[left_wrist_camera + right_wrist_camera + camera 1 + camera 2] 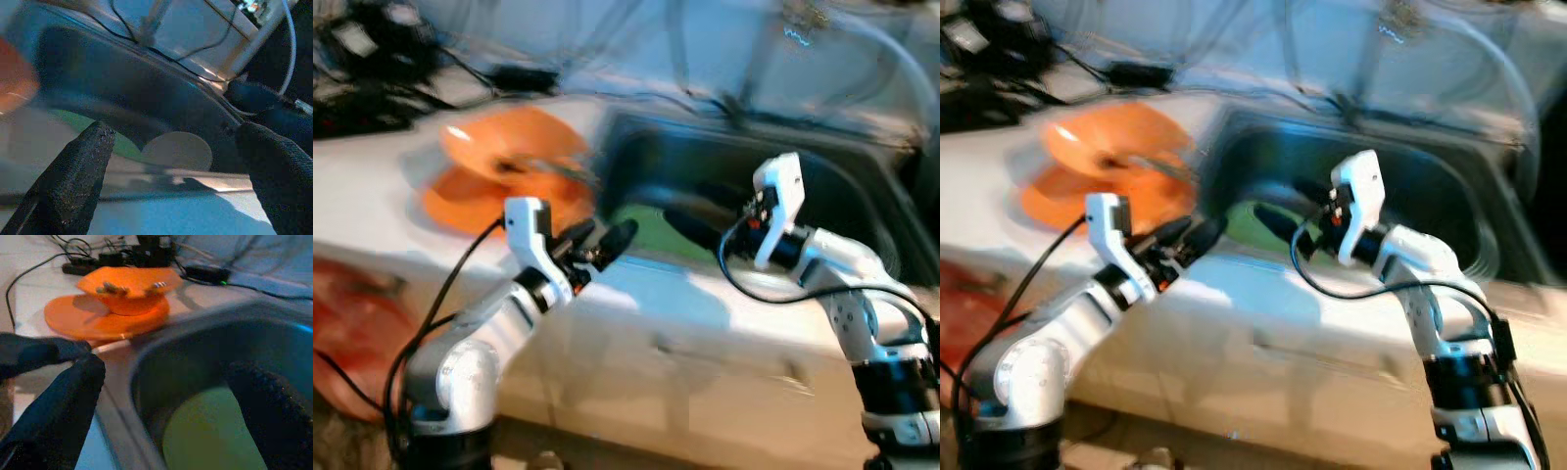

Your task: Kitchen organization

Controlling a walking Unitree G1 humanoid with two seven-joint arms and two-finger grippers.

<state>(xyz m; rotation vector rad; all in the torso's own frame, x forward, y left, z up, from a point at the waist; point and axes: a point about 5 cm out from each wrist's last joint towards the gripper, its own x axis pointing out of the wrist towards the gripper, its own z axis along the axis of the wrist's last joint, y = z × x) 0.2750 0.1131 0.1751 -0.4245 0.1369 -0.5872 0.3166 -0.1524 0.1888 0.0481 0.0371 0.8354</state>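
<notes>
**Both claws open at the sink's front edge**

The left claw [597,245] hangs over the white counter [372,215] at the front rim of the dark sink [862,186], fingers apart and empty. The right claw [1283,211] reaches over the basin, fingers also spread, above a green plate [210,431] lying inside. An orange bowl [129,291] sits on an orange plate [73,318] left of the sink, with black cables [372,88] behind.
</notes>
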